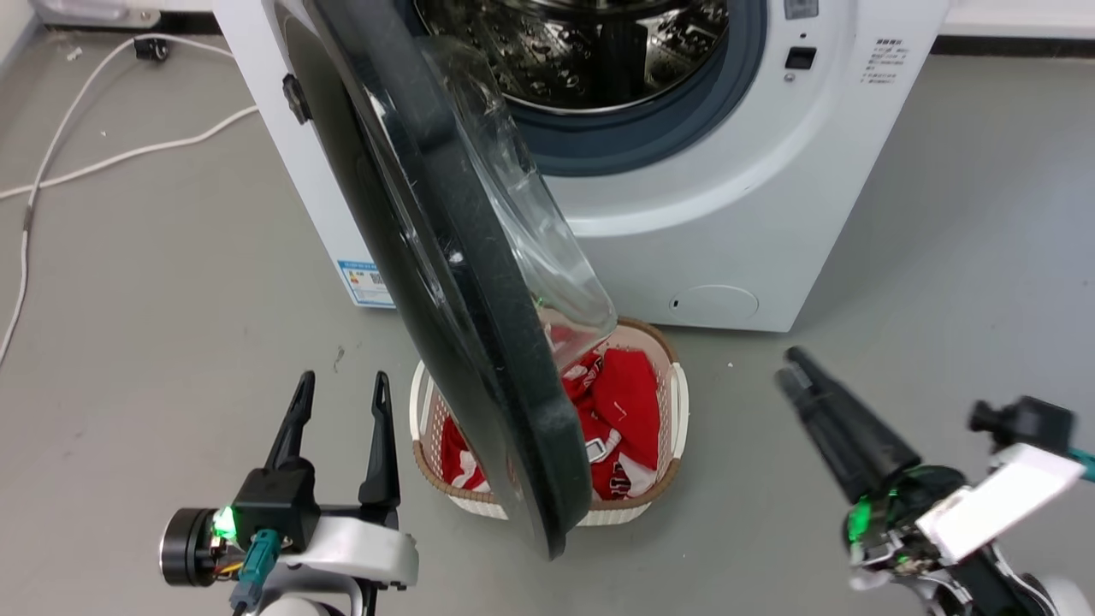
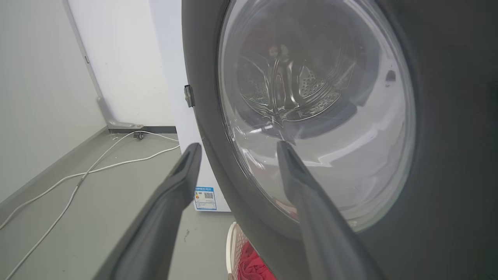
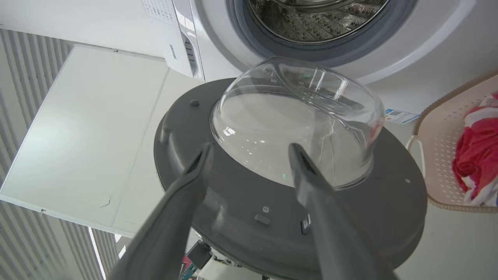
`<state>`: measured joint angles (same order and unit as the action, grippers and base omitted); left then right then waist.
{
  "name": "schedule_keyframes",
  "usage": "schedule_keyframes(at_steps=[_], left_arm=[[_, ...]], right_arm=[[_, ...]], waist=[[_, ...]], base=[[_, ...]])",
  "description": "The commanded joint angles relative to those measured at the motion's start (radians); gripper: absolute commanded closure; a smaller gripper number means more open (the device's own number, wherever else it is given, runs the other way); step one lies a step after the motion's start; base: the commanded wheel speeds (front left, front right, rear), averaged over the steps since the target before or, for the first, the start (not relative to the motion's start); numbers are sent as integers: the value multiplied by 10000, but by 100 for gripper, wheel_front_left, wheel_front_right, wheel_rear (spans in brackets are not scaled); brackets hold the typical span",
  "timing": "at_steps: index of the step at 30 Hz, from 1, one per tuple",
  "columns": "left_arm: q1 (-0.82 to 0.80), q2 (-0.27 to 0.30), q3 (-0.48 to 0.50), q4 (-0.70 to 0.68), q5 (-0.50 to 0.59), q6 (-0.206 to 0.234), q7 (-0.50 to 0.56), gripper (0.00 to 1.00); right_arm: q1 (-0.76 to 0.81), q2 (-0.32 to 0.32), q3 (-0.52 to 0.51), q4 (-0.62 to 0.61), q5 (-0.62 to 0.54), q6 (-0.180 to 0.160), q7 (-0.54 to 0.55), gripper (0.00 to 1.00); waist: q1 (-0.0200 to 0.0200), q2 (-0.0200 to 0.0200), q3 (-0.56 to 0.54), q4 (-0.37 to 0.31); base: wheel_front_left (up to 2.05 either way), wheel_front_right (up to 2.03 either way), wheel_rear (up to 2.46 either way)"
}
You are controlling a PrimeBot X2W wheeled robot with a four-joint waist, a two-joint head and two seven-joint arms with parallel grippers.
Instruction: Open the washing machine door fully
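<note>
Floor (image 1: 154, 282): grey and smooth, with white cables (image 1: 128, 156) trailing across it on the robot's left.
Washing machine (image 1: 736, 222): white and front-loading, it stood on the floor ahead of the robot. Its steel drum (image 1: 590, 51) lay exposed inside a grey rubber ring (image 1: 676, 137).
Door (image 1: 445, 282): swung out from the machine's front, hinged on the robot's left side of the opening. In the head view it stood nearly edge-on, its dark rim running down toward the robot. It was partly open, not folded back against the machine.
Glass bowl (image 1: 530, 222): clear and domed, bulging from the door's inner face toward the robot's right.
Basket (image 1: 678, 402): pale plastic, on the floor just in front of the machine and under the door's lower edge, holding red and white clothes (image 1: 629, 398).
Sticker (image 1: 366, 282): blue and white, low on the machine, just left of the door in the head view.
Left end effector (image 1: 340, 400): released, fingers spread and pointing toward the machine, holding nothing. It sat on the door's outer side, near the rim but apart from it.
Right end effector (image 1: 791, 372): released and empty. Its wrist view showed the two fingers (image 3: 311, 182) apart and aimed at the door's inner face. In the head view it was well apart from the door, to the right of the basket.
</note>
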<state>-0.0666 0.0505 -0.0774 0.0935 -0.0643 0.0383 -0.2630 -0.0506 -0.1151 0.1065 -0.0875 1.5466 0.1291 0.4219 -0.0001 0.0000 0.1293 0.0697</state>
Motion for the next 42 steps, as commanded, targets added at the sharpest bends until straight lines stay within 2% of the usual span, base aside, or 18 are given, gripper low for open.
schedule_keyframes(at_steps=[1, 6, 11, 12, 14, 16, 19, 21, 26, 30, 42], left_arm=[[224, -3, 28, -4, 68, 5, -28, 0], [512, -3, 38, 10, 79, -3, -28, 0], [734, -5, 37, 43, 92, -23, -28, 0], [764, -3, 28, 65, 87, -23, -28, 0], [851, -2, 25, 97, 88, -37, -28, 0], [873, -5, 19, 111, 78, -32, -28, 0], [940, -5, 45, 95, 69, 8, -28, 0], [980, -3, 53, 93, 63, 22, -28, 0], [1046, -3, 54, 78, 71, 37, -28, 0], [1083, -3, 54, 75, 88, 50, -28, 0], [1203, -3, 67, 96, 117, 73, -27, 0]], right_arm=[[266, 127, -305, -231, -280, 27, -647, 0], [518, 26, -803, -751, -2036, 27, -3060, 0], [730, -501, -580, -337, -5053, 27, -6193, 0], [774, -578, -515, -134, -5648, 27, -6493, 0], [827, -480, -626, 181, -6880, 26, -6805, 0], [802, -485, -849, 246, -8611, 26, -6867, 0], [1035, 88, -1195, 135, -10927, 18, -6862, 0], [1106, 237, -1337, -39, -12227, 15, -6866, 0], [1467, 609, -1549, -66, -14027, 17, -6868, 0], [1713, 638, -1668, 64, -14285, 13, -6869, 0], [2164, 663, -1680, 684, -13836, 15, -6871, 0]], waist=[[1, 0, -226, -59], [1, 0, -563, -138], [1, 0, -867, -201], [1, 0, -924, -198], [1, 0, -1032, -197], [1, 0, -1135, -191], [1, 0, -1210, -200], [1, 0, -1246, -196], [1, 0, -1324, -186], [1, 0, -1350, -180], [1, 0, -1336, -163]], base=[[0, 0, 0], [0, 0, 0], [0, 0, 0], [0, 0, 0], [0, 0, 0], [0, 0, 0], [0, 0, 0], [0, 0, 0], [0, 0, 0], [0, 0, 0], [0, 0, 0]])
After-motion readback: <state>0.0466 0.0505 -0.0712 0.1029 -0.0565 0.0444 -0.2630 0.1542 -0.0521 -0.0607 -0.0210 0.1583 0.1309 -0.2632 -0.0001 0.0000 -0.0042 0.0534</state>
